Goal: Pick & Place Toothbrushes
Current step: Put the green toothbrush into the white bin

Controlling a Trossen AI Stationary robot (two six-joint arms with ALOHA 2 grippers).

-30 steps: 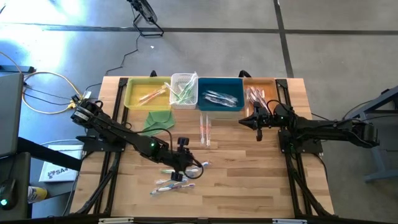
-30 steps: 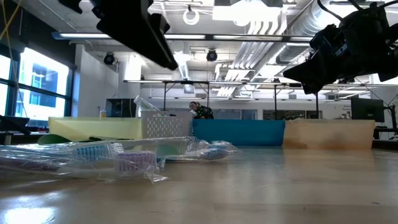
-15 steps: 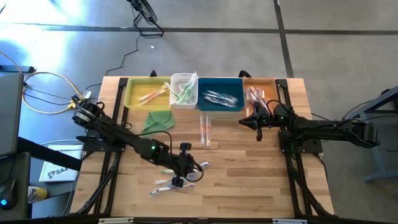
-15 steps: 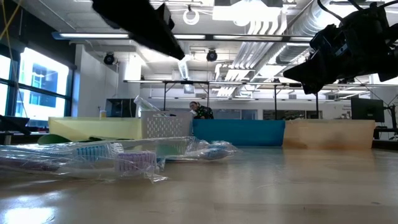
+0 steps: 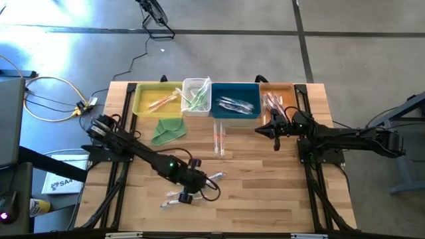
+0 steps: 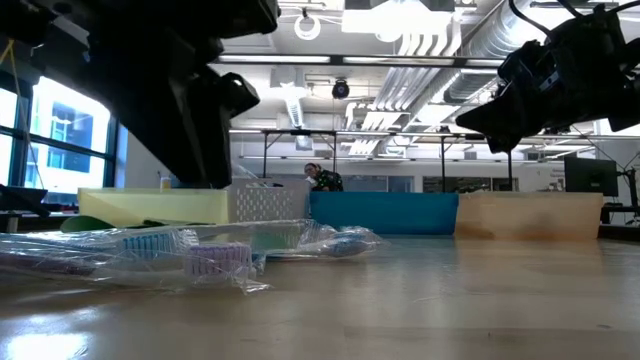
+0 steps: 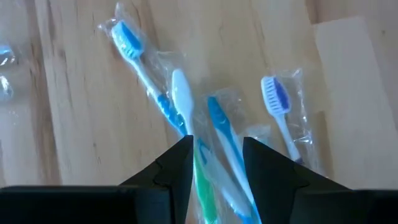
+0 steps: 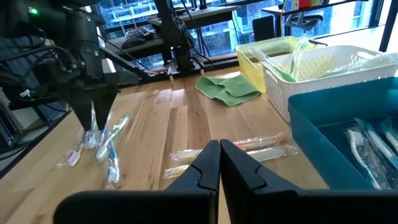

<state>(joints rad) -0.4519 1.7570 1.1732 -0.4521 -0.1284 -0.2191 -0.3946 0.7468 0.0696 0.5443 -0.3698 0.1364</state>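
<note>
Clear crinkly wrappers are shining nearest me: I am looking at a loose cluster of wrapped toothbrushes point(image 5: 188, 192) lying flat on the wooden table point(image 5: 265, 192) near its front edge. My left gripper point(image 7: 216, 152) is hanging low over that cluster, its arm reaching out diagonally from the table's left side, fingers pointing down and standing partly apart. A blue-handled brush point(image 7: 225, 144) and a green-and-white one point(image 7: 186, 124) are lying between the finger tips; I cannot tell whether the fingers are touching them. Both are running lengthwise away from the wrist. Another blue brush point(image 7: 140, 65) is slanting beside them, and a purple-bristled one point(image 7: 280, 115) is lying apart.

Farther back, two orange-handled brushes point(image 5: 218, 138) are lying mid-table, long axes pointing toward the bins. My right gripper point(image 5: 276, 136) is waiting beside them, fingers pressed together and holding nothing, arm stretching in from the right. Beyond are the yellow tray point(image 5: 141, 106), white basket point(image 5: 186, 108), blue bin point(image 5: 255, 113) and tan bin point(image 5: 290, 89), each holding brushes. I am reading no labels.
</note>
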